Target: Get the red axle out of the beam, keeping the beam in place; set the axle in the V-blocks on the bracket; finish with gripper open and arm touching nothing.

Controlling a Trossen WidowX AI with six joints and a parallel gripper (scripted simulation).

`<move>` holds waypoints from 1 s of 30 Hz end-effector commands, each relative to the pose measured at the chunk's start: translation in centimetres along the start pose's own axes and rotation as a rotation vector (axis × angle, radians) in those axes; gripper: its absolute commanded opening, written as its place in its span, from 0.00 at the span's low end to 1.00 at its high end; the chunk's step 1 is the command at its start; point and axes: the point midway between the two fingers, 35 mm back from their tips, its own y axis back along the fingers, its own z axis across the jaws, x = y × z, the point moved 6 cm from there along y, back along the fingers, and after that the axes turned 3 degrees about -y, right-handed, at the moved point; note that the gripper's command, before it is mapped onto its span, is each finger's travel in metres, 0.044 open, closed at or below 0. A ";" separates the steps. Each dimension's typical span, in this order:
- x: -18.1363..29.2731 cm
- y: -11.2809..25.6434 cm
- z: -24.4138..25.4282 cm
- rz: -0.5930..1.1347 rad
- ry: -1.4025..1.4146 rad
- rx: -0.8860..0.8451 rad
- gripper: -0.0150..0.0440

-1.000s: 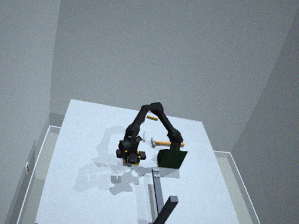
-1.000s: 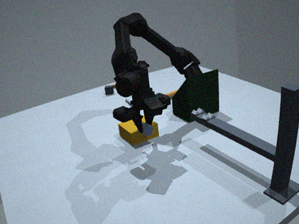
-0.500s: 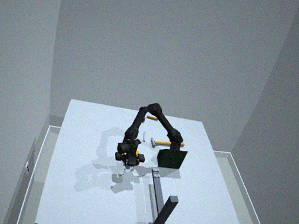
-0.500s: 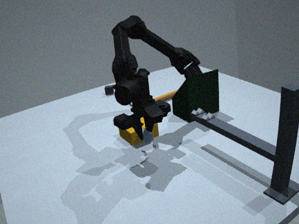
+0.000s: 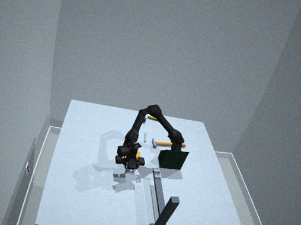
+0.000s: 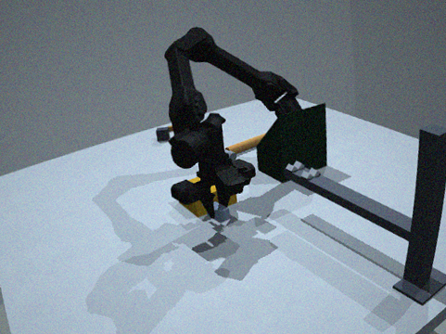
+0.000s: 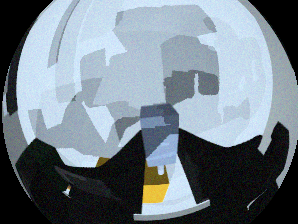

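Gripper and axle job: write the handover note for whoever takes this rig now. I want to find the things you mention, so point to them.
Gripper [image 5: 130, 168] [image 6: 218, 209] [image 7: 157, 132]: shut on a grey block [image 5: 129, 171] [image 6: 222, 213] [image 7: 160, 125], beside the yellow block [image 5: 138, 155] [image 6: 194, 209] [image 7: 156, 194].
Axle: no red shows in any view; whether it is out of the beam, I cannot tell.
V-blocks [image 5: 157, 174] [image 6: 303, 170]: on the bracket [image 5: 167, 214] [image 6: 431, 205], no axle in them.
Left: seat the axle there, open the gripper, move the arm clear.

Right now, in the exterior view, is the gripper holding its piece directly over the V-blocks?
No, the gripper is beside the yellow block, away from the V-blocks.
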 end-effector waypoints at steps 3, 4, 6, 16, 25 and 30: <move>0.1 -1.2 0.2 0.007 0.006 -0.006 0.25; 0.1 -1.4 0.2 0.007 0.006 -0.006 0.25; 0.1 -1.7 0.2 0.007 0.006 -0.007 0.25; 0.1 -2.2 0.3 0.005 0.001 -0.005 0.30; 0.1 -2.2 0.3 0.005 0.001 -0.005 0.70; 0.1 -1.2 0.2 0.008 0.005 -0.007 0.92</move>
